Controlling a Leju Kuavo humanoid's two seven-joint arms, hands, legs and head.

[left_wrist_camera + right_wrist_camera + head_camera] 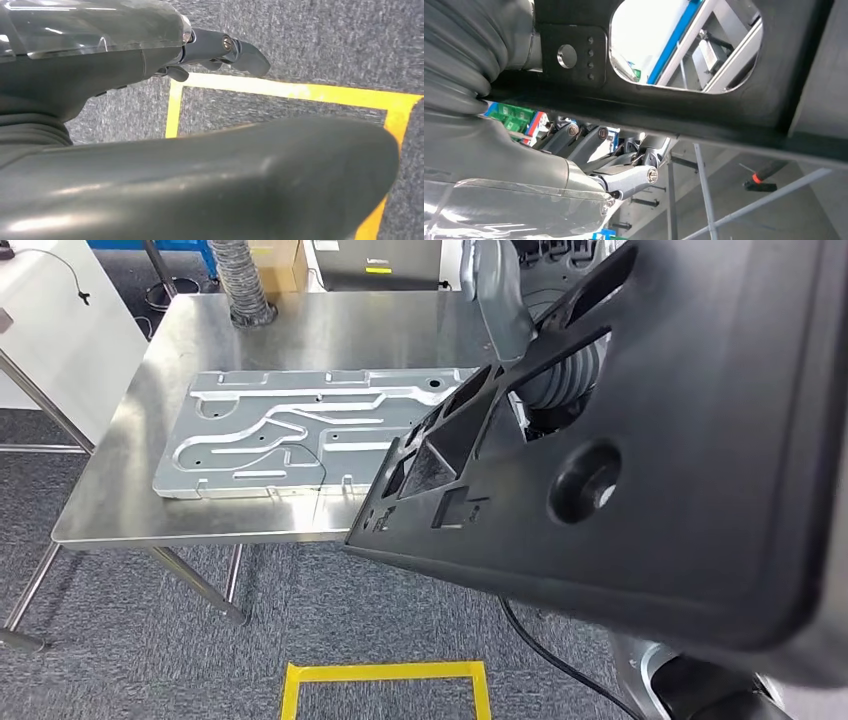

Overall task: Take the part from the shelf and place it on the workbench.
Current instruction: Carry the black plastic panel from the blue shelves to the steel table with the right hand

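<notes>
Head view | black perforated panel (640, 460) at 3 o'clock, gripped by right hand (624, 172) for carrying over steel workbench (110, 490) | left hand (220, 50) hung empty, fingers apart.

The right arm (500, 295) is smooth silver-grey, ending at the wrist in a dark ribbed cover (565, 375). A black cable (545, 650) runs by the glossy grey body shell (650, 670). At the left hand (150, 55), a clear glossy plate (95, 25) lies over matte grey casing, with dark fingers (240, 52) pinned by a silver screw (227, 43). The right hand (589, 165) has the same grey ribbed bellows (459, 55), clear plate, and metal-grey finger links (629, 180) with round silver screws (652, 174)
</notes>
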